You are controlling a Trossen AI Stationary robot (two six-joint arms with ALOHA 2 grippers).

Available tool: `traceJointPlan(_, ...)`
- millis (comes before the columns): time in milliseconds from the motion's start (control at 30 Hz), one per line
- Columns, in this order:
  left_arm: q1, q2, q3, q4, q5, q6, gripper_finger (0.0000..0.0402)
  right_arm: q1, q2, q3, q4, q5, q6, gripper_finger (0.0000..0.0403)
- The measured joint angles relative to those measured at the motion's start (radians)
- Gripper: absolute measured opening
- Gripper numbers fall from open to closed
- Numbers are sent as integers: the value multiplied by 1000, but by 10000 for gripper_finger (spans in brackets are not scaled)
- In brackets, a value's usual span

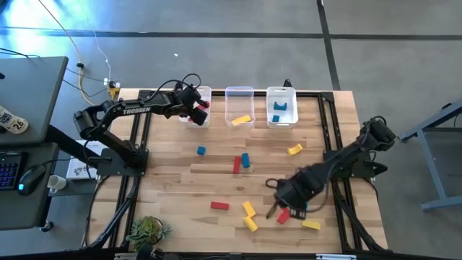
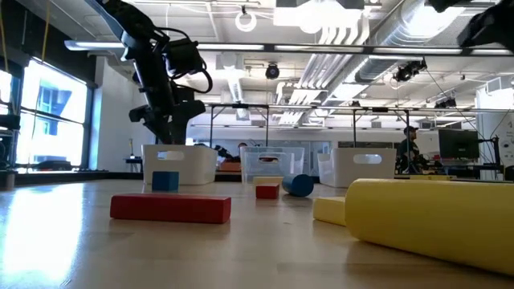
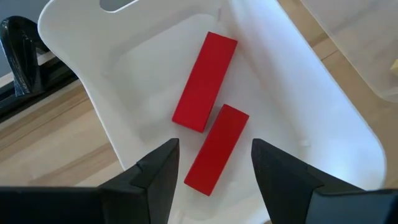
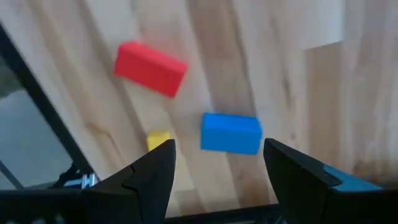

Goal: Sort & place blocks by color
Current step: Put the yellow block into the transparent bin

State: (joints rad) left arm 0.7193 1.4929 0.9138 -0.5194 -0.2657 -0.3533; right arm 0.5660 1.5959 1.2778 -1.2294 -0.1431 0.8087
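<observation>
Here the left gripper (image 3: 211, 171) hangs open over two red blocks (image 3: 205, 81) in the white bin (image 3: 298, 118); the right gripper (image 4: 217, 165) gapes above a blue block (image 4: 230, 133).

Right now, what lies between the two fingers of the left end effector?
In the left wrist view, a red block lies below the gap of the open left end effector, inside the white bin, beside another red block.

Two red blocks (image 3: 210, 116) lie flat in a bin (image 3: 311, 118)
</observation>
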Motion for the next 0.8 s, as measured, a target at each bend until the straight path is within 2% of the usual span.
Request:
traceJointPlan(233,0,0,0,0,0,47,187,153,0,0,13,13,124,232)
traceJointPlan(433,0,0,0,0,0,45,187,271,9,0,41,126,314,232)
traceJointPlan(800,0,0,0,0,1,51,187,394,119,0,61,132,396,232)
